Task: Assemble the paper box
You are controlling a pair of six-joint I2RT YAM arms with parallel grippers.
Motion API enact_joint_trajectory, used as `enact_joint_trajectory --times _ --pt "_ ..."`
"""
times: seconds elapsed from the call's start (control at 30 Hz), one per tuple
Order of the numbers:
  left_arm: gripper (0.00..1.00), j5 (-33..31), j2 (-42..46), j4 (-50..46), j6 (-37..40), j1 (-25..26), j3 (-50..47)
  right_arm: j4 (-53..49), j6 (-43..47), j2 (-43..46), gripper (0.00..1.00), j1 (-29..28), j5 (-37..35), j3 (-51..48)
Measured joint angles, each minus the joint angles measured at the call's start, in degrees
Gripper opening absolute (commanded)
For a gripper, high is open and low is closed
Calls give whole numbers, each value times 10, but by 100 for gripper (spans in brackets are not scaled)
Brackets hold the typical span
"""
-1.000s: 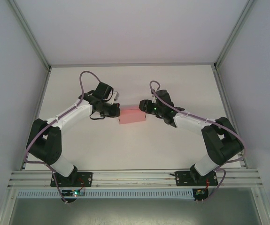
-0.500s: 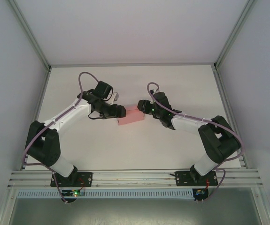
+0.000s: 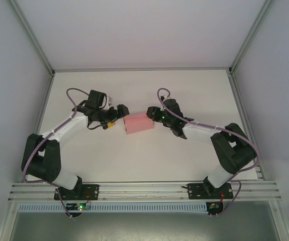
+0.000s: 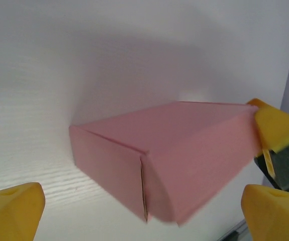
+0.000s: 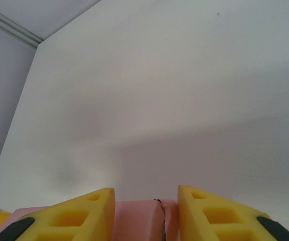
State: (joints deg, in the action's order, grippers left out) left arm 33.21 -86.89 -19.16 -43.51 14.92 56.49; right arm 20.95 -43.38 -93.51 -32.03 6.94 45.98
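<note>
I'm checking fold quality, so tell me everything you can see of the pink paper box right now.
The paper box is pink matte card, folded into a small rectangular box, its front flap still sticking out. One side seam gapes slightly at a corner. It is over the middle of the white table, turned a little askew. The right claw grips its right end, yellow fingers on either side. The left claw stands open just off its left end, not touching.

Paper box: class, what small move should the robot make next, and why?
Probably the left gripper should move in and close on the box. The box isn't fully folded, its front flap still standing out, and the left gripper stands open beside it, not touching it. The right gripper pinches the box's other end, but releasing it would not finish the job.
</note>
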Motion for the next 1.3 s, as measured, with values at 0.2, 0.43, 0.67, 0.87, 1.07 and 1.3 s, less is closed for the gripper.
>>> enact_joint_trajectory --times 0.2,0.43,0.67,0.87,1.07,1.3 --pt "95 44 -52 105 -50 -3 -40 7 0 0 37 0 1 -4" --pt "68 74 -54 221 -80 -4 -90 50 0 -4 37 2 9 -24" --pt "39 85 -55 331 -90 -9 -140 160 26 -37 34 15 38 -53" --pt "24 94 -78 412 -73 -11 -155 274 57 -68 16 32 56 -81" --pt "4 87 -95 475 -59 -10 -174 307 92 -75 0 32 46 -91" --pt "0 61 -109 520 -29 -1 -176 340 125 -85 0 29 23 -97"
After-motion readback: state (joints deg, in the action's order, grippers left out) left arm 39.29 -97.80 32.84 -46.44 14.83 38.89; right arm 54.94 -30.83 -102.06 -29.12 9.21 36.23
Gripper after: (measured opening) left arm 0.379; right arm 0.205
